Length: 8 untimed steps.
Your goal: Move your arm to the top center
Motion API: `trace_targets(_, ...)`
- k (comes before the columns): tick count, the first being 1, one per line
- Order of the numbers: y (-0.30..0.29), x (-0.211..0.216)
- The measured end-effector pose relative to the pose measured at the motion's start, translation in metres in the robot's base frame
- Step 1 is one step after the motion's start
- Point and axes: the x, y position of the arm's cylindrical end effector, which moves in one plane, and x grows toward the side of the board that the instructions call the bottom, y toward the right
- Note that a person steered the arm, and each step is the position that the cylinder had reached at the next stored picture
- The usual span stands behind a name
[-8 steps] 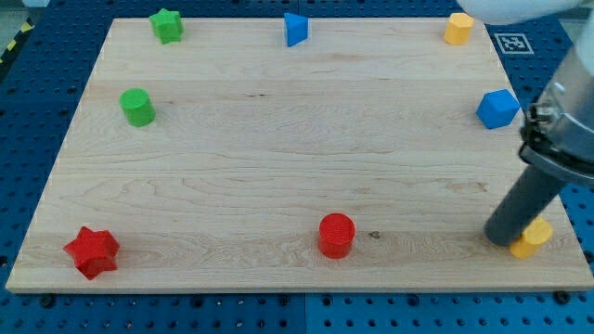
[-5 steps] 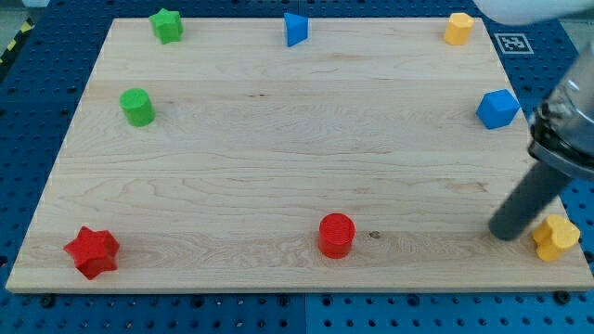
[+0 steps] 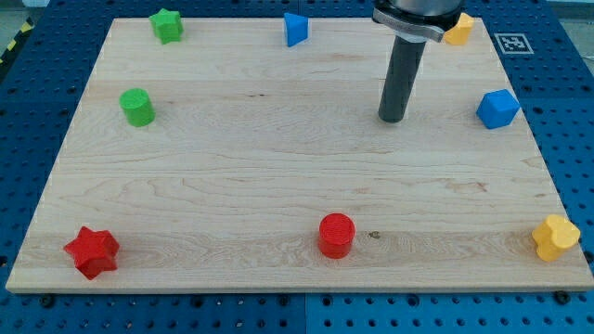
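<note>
My tip (image 3: 392, 118) rests on the wooden board (image 3: 278, 158), right of centre in the upper half. It touches no block. The blue block (image 3: 295, 29) at the top centre edge lies up and to the left of it. The yellow block (image 3: 459, 29) at the top right is partly hidden behind the rod. A blue cube sits to the tip's right near the right edge.
A green star (image 3: 167, 25) is at the top left and a green cylinder (image 3: 137, 107) at the left. A red star (image 3: 92, 251) is at the bottom left, a red cylinder (image 3: 337, 235) at the bottom centre, a yellow block (image 3: 555, 237) at the bottom right corner.
My tip has moved from the bottom right, beside the yellow block, up and left to the upper right of centre. The yellow block was nudged right toward the corner earlier.
</note>
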Motion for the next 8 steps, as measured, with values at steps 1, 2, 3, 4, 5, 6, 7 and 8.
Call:
trace_targets(1, -0.004, -0.031)
trace_targets(2, -0.049, -0.072)
trace_targets(3, -0.102, -0.098)
trace_targets(4, -0.119, -0.113)
trace_targets(5, -0.128, -0.137)
trace_targets(6, -0.137, -0.143)
trace_targets(7, -0.137, -0.143)
trace_targets(8, -0.132, -0.124)
